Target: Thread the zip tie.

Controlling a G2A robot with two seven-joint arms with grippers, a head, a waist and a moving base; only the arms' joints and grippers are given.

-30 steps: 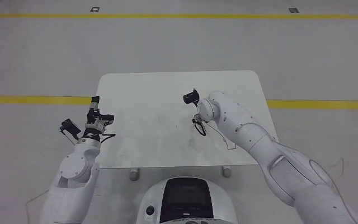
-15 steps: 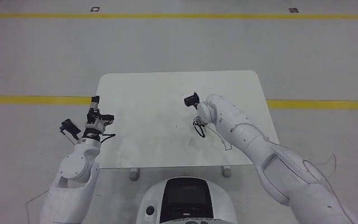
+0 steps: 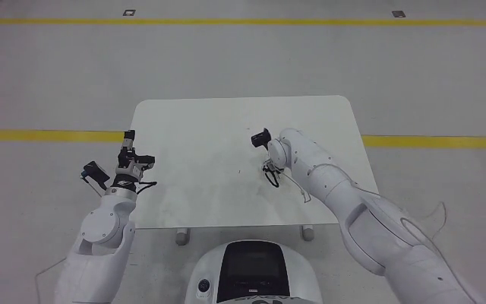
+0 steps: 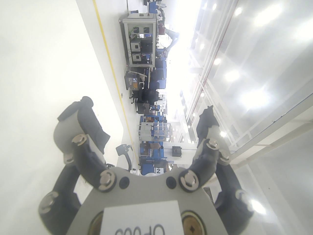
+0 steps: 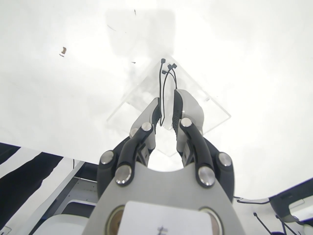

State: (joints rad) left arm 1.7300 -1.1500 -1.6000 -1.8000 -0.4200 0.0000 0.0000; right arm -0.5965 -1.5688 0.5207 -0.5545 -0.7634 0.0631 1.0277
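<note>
We see a white table [image 3: 197, 152] on a pale grey floor [image 3: 243, 68] crossed by yellow lines [image 3: 243, 21], one far off and one level with the table. The zip ties [image 5: 160, 86] are black, set against a clear, colourless tray [image 5: 215, 113]. The right gripper [image 5: 166, 103] has black ribbed pads in light grey shells, black links and silver screws. The left gripper [image 4: 146, 107] is likewise black and grey.
</note>
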